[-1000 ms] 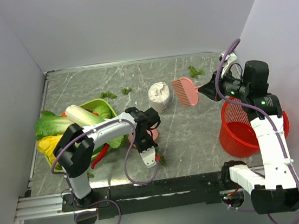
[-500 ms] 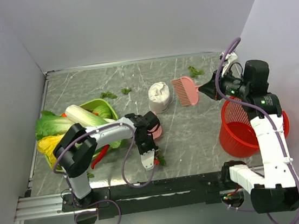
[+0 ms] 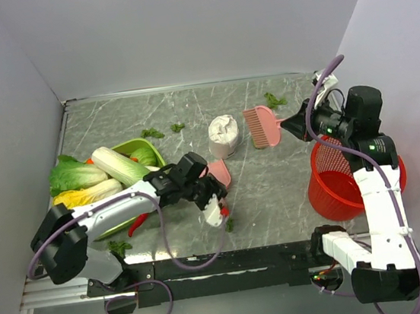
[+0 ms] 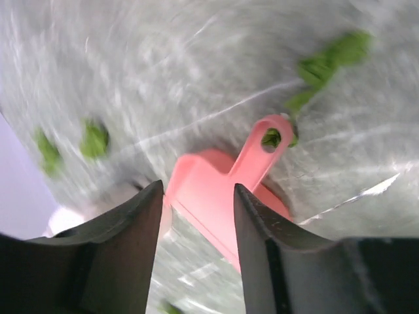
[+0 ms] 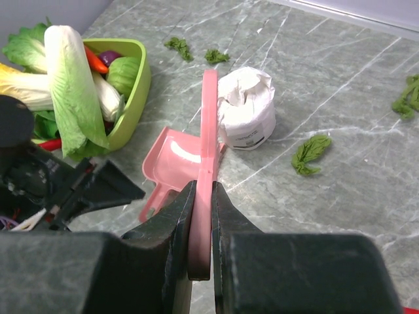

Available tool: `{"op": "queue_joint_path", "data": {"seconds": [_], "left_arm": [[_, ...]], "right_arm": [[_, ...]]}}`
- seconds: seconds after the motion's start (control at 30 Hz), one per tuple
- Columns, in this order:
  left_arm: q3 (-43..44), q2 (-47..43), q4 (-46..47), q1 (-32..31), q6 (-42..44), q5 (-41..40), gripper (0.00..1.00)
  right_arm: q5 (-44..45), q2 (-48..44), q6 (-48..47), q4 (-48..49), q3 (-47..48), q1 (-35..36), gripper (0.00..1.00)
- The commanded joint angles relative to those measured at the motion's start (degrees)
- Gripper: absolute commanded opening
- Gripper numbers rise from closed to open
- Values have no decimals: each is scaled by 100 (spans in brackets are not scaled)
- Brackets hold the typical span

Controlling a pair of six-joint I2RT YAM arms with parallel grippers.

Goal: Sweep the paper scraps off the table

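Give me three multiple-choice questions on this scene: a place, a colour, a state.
1. The red basket stands: A) at the right edge of the table B) beside the green tray C) at the far wall.
2. The dustpan is: A) blue B) pink C) yellow.
3. The right fingers are: A) open, empty B) out of view C) shut on the brush.
A, seen from the top view. B, pink in both wrist views. C, handle pinched in the right wrist view.

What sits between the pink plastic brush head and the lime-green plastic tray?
Top external view: the white crumpled lump sits between pink brush and lime-green tray.
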Motion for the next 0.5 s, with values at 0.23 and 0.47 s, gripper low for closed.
{"op": "queue_joint_path", "data": {"seconds": [0.23, 0.47], "left_arm": [[2500, 1170, -1783, 523, -6712, -1114, 50], [2494, 1427, -1311, 911, -8087, -665, 52]], "right_arm": [[-252, 183, 798, 799, 45, -238, 0], [-324, 377, 1089, 993, 185, -335, 0]]}}
